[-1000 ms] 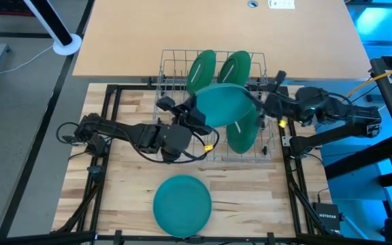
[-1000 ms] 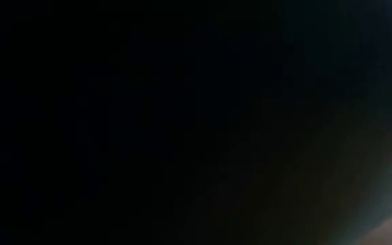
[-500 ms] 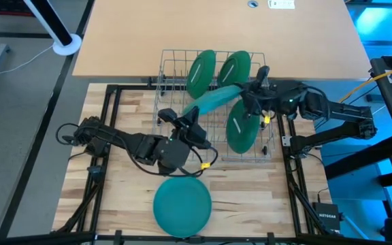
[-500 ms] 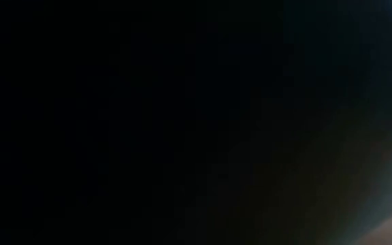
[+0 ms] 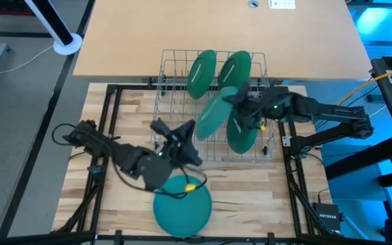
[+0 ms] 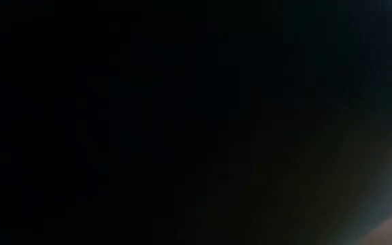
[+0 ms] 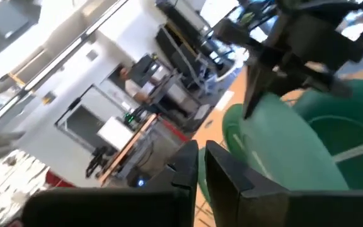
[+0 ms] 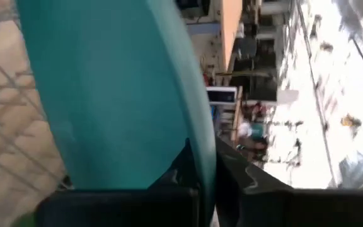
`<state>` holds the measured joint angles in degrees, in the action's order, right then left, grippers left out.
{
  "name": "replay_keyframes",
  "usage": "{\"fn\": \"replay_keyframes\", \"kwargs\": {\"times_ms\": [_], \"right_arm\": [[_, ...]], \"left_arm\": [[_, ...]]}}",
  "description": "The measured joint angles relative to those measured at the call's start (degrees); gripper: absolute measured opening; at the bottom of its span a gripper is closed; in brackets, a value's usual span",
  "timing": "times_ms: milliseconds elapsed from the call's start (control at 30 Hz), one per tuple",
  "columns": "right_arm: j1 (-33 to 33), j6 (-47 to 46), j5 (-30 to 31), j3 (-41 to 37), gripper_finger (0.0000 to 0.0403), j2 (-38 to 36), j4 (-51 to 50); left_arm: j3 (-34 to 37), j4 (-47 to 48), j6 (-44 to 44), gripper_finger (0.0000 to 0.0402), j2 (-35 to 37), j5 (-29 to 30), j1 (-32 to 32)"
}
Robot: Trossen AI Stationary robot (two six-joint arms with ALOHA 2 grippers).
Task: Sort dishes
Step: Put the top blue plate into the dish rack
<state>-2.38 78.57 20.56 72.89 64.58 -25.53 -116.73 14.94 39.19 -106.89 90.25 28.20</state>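
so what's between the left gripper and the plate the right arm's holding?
High view: only wire rack bars between the left gripper and the held plate, gripped by the right gripper.

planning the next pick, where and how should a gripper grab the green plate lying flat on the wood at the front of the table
Grip the flat plate at its rim, a finger over and one under the edge: it is shallow, lying flat, too wide to span. Probably come from its front-left side, since the left gripper and its arm overhang the rear edge. The right gripper holds another plate at the rack.
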Motion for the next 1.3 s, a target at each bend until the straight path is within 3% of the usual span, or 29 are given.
{"fn": "replay_keyframes", "kwargs": {"times_ms": [200, 367, 933, 1300], "right_arm": [[0.2, 2.3, -0.7, 0.6, 0.0015, 1.2, -6.7], [0.1, 7.3, -0.1, 0.4, 0.0015, 3.4, -6.3], [0.1, 10.5, -1.0, 0.5, 0.0016, 5.9, -11.1], [0.1, 10.4, -3.3, 0.5, 0.0085, 5.9, -18.0]], "left_arm": [[0.2, 0.5, -0.3, 0.0048, -0.1, -0.3, 4.9], [0.1, 0.9, -1.4, 0.0065, 0.1, -0.2, 7.2], [0.2, 1.2, 1.8, 0.0069, 0.1, -0.2, 8.7], [0.2, 1.2, 3.5, 0.007, 0.1, -0.2, 8.7]]}}
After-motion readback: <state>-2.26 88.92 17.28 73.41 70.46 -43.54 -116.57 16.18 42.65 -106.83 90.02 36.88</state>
